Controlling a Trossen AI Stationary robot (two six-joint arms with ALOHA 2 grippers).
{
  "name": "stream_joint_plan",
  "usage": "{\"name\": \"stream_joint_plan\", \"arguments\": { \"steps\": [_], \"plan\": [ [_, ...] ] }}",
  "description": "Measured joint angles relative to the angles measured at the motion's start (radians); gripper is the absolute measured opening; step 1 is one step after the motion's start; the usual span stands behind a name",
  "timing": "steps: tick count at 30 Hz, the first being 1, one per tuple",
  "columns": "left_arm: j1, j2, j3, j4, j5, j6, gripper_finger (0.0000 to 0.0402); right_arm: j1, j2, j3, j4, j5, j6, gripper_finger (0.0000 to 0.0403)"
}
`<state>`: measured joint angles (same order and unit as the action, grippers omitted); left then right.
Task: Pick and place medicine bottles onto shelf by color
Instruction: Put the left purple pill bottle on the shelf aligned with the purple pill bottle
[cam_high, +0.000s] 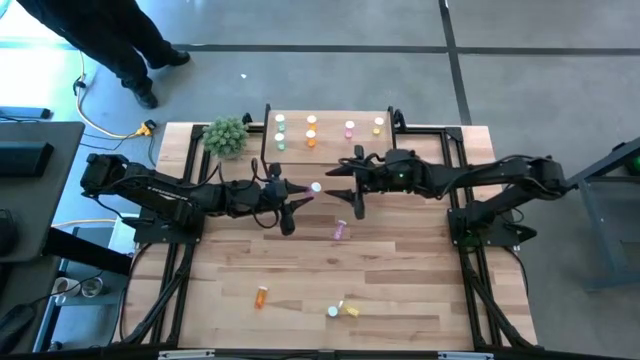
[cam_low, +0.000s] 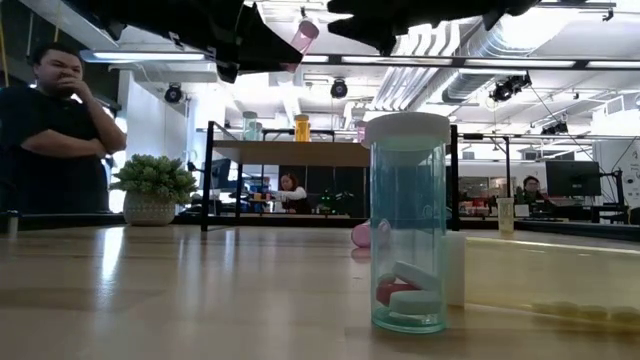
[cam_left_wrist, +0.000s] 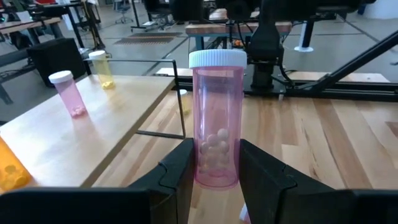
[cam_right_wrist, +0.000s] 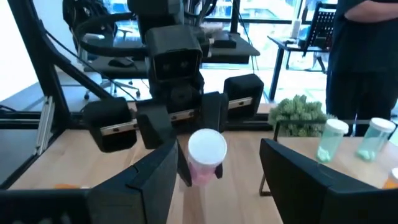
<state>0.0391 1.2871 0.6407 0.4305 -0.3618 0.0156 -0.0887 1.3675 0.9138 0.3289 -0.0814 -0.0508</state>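
Gripping translucent pink cylindrical bottle (cam_left_wrist: 217, 118), white-capped

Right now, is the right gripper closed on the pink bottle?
No: the right gripper stands open just short of the pink bottle, which the left gripper holds.

Two dark, matte six-joint arms: left arm (cam_high: 160, 192) and right arm (cam_high: 500, 180) beside the shelf (cam_high: 330, 130); blocky black fingers (cam_left_wrist: 177, 180), angular housings, black frame mounts.
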Motion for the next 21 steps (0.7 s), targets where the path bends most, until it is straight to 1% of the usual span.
{"name": "stream_joint_plan", "arguments": {
  "steps": [13,21],
  "plan": [
    [0.000,0.000,0.000,0.000,0.011,0.027,0.0101,0.005,0.111,0.001,0.162,0.000,0.008,0.0220],
    [0.000,-0.001,0.000,0.002,0.011,0.049,0.0101,0.026,0.145,0.001,0.177,0.000,0.007,0.0220]
  ]
}}
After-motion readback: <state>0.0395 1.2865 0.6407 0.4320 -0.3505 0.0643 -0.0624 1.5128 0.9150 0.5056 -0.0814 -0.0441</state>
